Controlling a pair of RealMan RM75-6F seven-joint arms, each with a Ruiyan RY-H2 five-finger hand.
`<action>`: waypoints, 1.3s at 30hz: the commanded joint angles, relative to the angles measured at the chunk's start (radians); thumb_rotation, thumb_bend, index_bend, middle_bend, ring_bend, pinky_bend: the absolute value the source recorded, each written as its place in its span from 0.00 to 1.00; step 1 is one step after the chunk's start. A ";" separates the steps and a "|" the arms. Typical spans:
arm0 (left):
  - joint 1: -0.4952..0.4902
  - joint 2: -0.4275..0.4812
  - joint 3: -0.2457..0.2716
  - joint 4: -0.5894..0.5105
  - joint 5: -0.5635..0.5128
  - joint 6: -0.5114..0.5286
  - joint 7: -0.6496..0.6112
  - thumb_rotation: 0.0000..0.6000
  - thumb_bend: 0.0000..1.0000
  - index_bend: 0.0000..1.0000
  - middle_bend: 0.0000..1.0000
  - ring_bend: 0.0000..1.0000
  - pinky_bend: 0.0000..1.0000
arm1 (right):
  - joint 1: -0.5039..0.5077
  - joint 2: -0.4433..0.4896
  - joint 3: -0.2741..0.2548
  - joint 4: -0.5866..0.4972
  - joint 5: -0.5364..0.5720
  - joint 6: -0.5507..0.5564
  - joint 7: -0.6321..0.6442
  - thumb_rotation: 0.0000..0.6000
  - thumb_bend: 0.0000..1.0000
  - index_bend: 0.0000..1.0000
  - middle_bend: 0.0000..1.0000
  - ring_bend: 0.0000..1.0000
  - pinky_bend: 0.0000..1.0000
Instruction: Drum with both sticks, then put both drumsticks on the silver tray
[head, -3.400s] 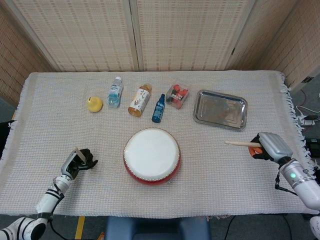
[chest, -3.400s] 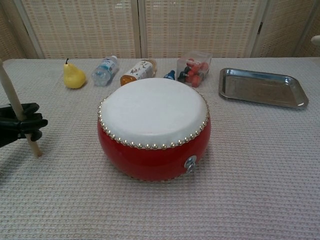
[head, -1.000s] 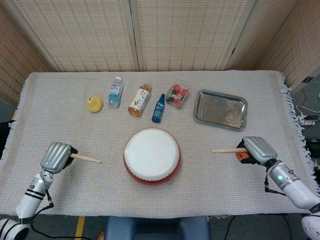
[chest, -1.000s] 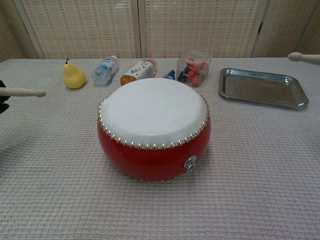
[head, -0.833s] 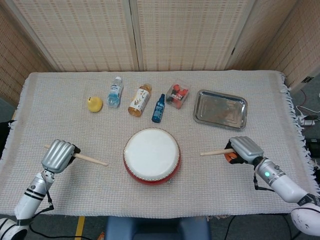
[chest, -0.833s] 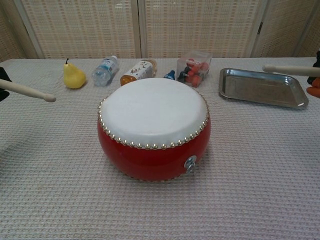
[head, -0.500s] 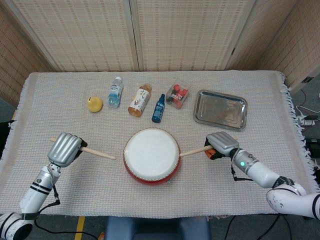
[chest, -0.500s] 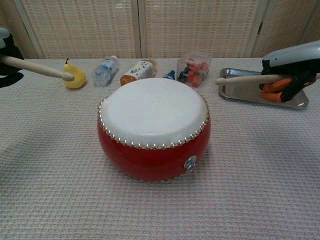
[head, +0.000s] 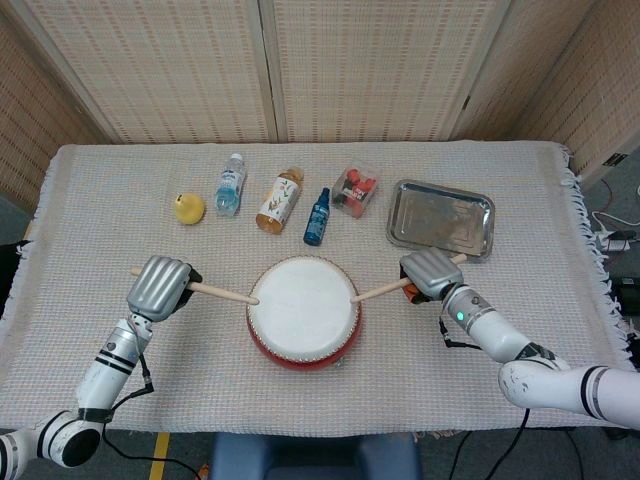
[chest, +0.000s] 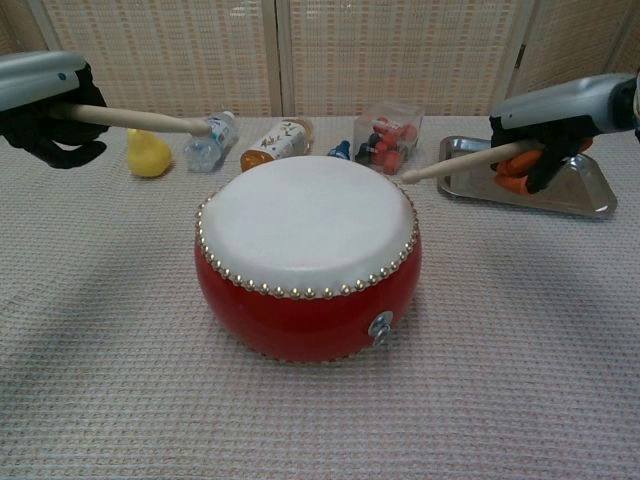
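Note:
A red drum (head: 304, 310) (chest: 308, 255) with a white skin stands at the table's front middle. My left hand (head: 159, 287) (chest: 45, 105) grips a wooden drumstick (head: 222, 292) (chest: 140, 120) whose tip reaches the drum's left rim. My right hand (head: 430, 274) (chest: 550, 125) grips the other drumstick (head: 380, 291) (chest: 450, 163), its tip at the drum's right rim. Both tips hover above the skin's edges in the chest view. The silver tray (head: 442, 218) (chest: 580, 195) lies behind my right hand, nothing on it.
Along the back sit a yellow pear (head: 189, 208), a water bottle (head: 230, 184), an orange drink bottle (head: 279, 199), a small blue bottle (head: 317, 216) and a clear box of red items (head: 356, 189). A woven cloth covers the table (head: 120, 240).
Both hands have moved inward toward the drum from the table's sides. The stick tips, previously well clear of the drum, now reach its left and right rims.

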 joint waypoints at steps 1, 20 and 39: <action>-0.012 -0.017 -0.003 0.004 -0.011 -0.003 0.014 1.00 0.99 1.00 1.00 1.00 1.00 | 0.075 -0.087 -0.083 0.020 0.137 0.137 -0.205 1.00 0.82 1.00 1.00 1.00 1.00; -0.087 -0.187 0.057 0.129 -0.121 -0.035 0.267 1.00 0.97 1.00 1.00 1.00 1.00 | 0.037 0.021 0.038 -0.159 0.054 0.190 -0.091 1.00 0.82 1.00 1.00 1.00 1.00; -0.092 -0.182 0.047 0.079 -0.120 -0.015 0.196 1.00 0.97 1.00 1.00 1.00 1.00 | 0.120 -0.041 0.055 -0.200 0.171 0.293 -0.245 1.00 0.82 1.00 1.00 1.00 1.00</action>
